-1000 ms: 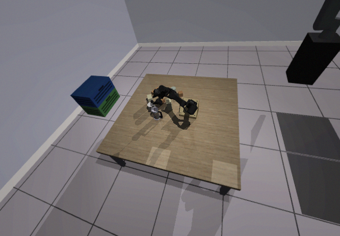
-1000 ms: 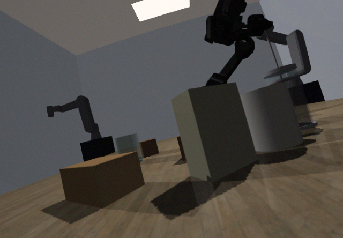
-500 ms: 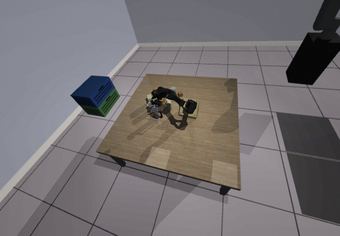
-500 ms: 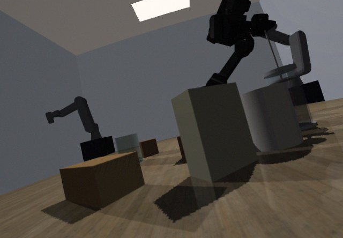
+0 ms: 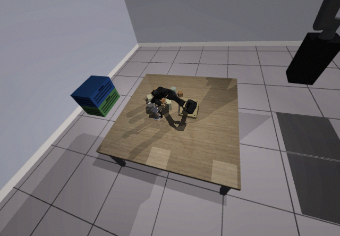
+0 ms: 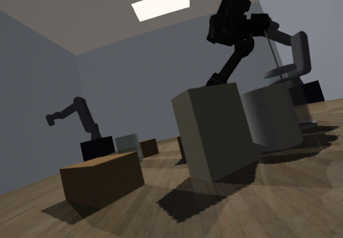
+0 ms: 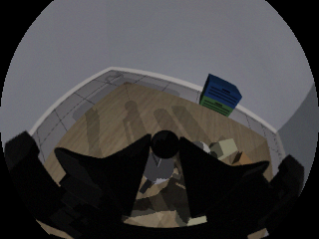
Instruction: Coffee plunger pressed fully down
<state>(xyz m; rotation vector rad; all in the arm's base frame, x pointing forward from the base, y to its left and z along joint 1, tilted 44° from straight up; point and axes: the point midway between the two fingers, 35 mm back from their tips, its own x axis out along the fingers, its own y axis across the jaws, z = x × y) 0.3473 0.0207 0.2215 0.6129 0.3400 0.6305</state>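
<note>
On the wooden table [image 5: 192, 145], the hand [image 7: 163, 153] is clenched around the raised plunger knob [image 7: 163, 142]

Dim overall, lit from one ceiling panel [image 6: 161, 3].
Cast hard jagged shadows across the table [image 5: 197, 145]; wrist view showed fisheye bending, black vignette, coarse blur.

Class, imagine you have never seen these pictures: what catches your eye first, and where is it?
The black robot arm's claw, closed on the round black plunger knob high above the glass coffee press, right of the tall grey-green block. Then the blue-and-green stacked crates on the tiled floor beside the wooden table.
</note>
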